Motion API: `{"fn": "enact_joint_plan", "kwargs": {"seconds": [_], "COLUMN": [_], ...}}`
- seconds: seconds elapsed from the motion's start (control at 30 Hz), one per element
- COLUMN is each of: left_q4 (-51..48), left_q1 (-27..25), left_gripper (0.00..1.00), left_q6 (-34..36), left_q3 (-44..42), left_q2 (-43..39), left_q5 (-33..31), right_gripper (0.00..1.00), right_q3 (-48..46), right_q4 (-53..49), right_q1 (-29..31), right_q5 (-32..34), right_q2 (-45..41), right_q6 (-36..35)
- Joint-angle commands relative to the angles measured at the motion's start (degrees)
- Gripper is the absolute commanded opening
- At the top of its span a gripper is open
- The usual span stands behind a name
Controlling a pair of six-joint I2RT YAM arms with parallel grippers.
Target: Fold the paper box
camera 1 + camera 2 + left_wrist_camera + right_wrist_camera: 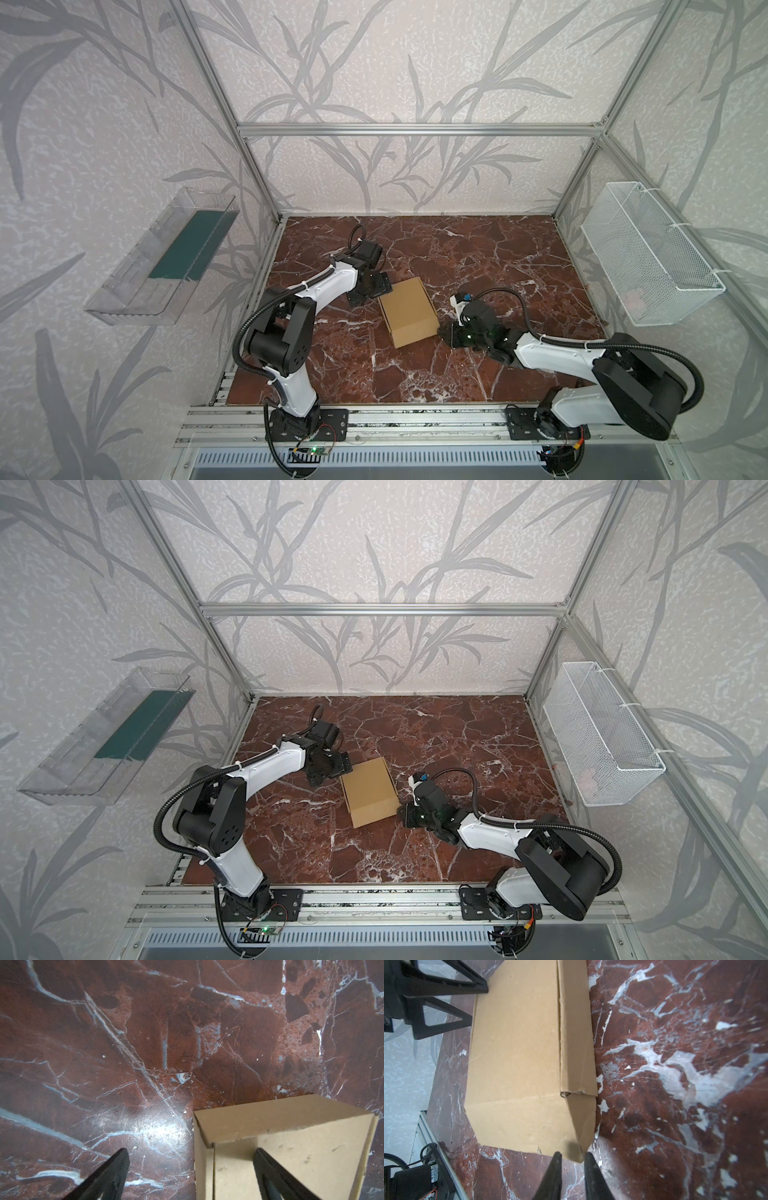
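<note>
Cardboard, plain matte tan: shallow rectangular paper box central on glossy veined red-marble table. Left gripper splayed wide astride one box edge. Right gripper narrowed at opposite corner, grip unclear. Mesh basket, clear tray on walls.

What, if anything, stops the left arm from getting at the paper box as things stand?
Probably yes, nothing does: the open left tool sits at the paper box, straddling one corner, unobstructed.

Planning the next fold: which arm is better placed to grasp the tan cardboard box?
Likely left: the left tool stands open astride an edge of the tan cardboard box; the right tool is nearly closed at a corner.
</note>
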Motion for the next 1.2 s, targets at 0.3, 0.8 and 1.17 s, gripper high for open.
{"fn": "enact_joint_plan", "kwargs": {"seconds": [0.3, 0.8, 1.17], "left_q4": [-1.4, -1.4, -4.1], "left_q1": [0.0, -0.3, -0.4], "left_gripper": [0.94, 0.94, 0.95], "left_q6": [1.4, 1.4, 1.3], "left_q3": [0.9, 0.8, 3.0], "left_q2": [2.3, 2.7, -0.3], "left_q5": [1.0, 1.5, 2.6], "right_gripper": [0.22, 0.23, 0.25], "right_q3": [3.1, 4.4, -0.1], "right_q4": [3.2, 10.6, 10.6], "right_q1": [0.2, 0.3, 0.5], "right_q5": [2.7, 7.8, 10.7], "right_q2": [6.7, 10.8, 5.3], "right_q6": [0.3, 3.9, 7.8]}}
